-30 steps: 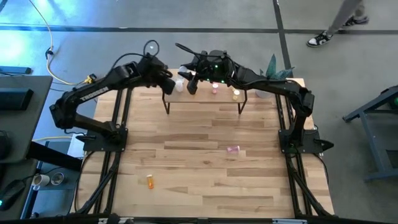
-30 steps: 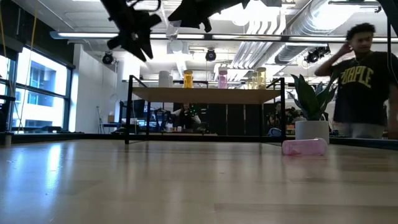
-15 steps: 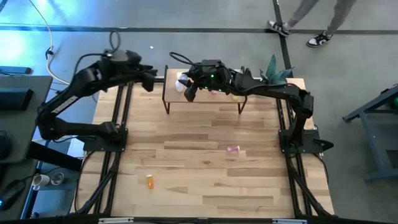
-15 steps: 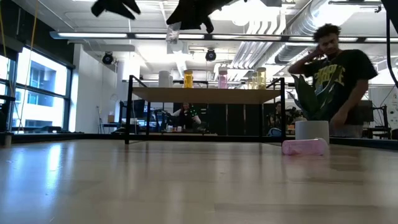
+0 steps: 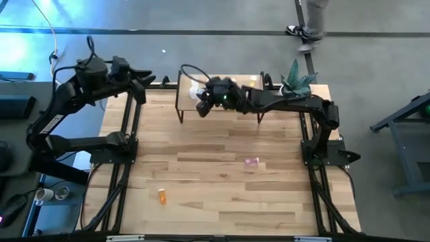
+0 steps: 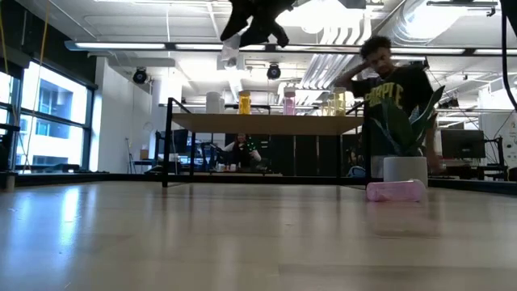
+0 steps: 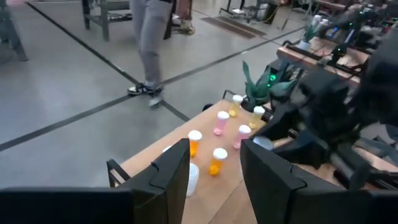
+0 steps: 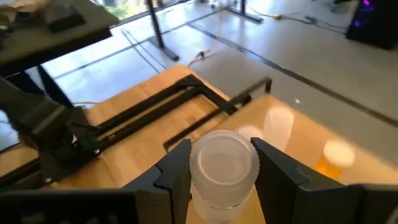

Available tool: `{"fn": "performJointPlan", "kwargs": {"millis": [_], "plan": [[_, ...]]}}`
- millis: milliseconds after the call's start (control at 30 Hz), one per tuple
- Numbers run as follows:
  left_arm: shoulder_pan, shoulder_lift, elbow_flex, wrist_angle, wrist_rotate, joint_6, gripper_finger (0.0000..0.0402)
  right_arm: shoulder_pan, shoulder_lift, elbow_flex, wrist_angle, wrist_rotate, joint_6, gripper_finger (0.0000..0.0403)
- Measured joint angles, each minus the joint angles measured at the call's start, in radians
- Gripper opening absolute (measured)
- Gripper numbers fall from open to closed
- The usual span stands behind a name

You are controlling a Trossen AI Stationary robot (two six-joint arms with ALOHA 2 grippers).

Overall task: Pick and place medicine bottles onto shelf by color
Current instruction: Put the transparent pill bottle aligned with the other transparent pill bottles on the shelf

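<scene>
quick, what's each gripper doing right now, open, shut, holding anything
Left gripper: open, empty, pulled back off the table's left rear corner.
Right gripper: shut on a clear bottle, above the shelf.

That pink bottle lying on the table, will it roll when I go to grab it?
Likely yes: the pink bottle lies on its side on the smooth wooden table, so a nudge could roll it. It looks small and probably light, and might skid away from closing fingers.

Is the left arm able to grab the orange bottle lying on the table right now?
Probably yes. The left gripper is open and empty, pulled back off the table's far left corner. The orange bottle lies alone on bare wood with nothing around it, though it is a long stretch away.
</scene>
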Motion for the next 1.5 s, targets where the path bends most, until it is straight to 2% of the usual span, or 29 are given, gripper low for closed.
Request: {"fn": "performJointPlan", "kwargs": {"millis": [200,400,567,800,1100,1500], "plan": [[0.000,-0.007,0.000,-0.006,0.044,0.040,0.0131,0.056,0.002,-0.130,0.114,0.067,0.105,0.0128],[0.000,-0.005,0.000,-0.006,0.048,0.050,0.0131,0.069,0.008,-0.179,0.208,0.076,0.121,0.0128],[0.000,-0.005,0.000,-0.006,0.063,0.070,0.0131,0.066,0.022,-0.140,0.289,0.074,0.038,0.0128],[0.000,-0.005,0.000,-0.006,0.063,0.085,0.0131,0.034,0.047,-0.068,0.288,0.029,-0.034,0.0128],[-0.001,-0.005,0.000,-0.006,0.058,0.086,0.0131,0.024,0.127,0.046,0.202,-0.021,-0.167,0.0128],[0.000,-0.005,0.000,-0.006,0.055,0.085,0.0131,0.021,0.184,0.050,0.132,-0.032,-0.201,0.0128]]}}
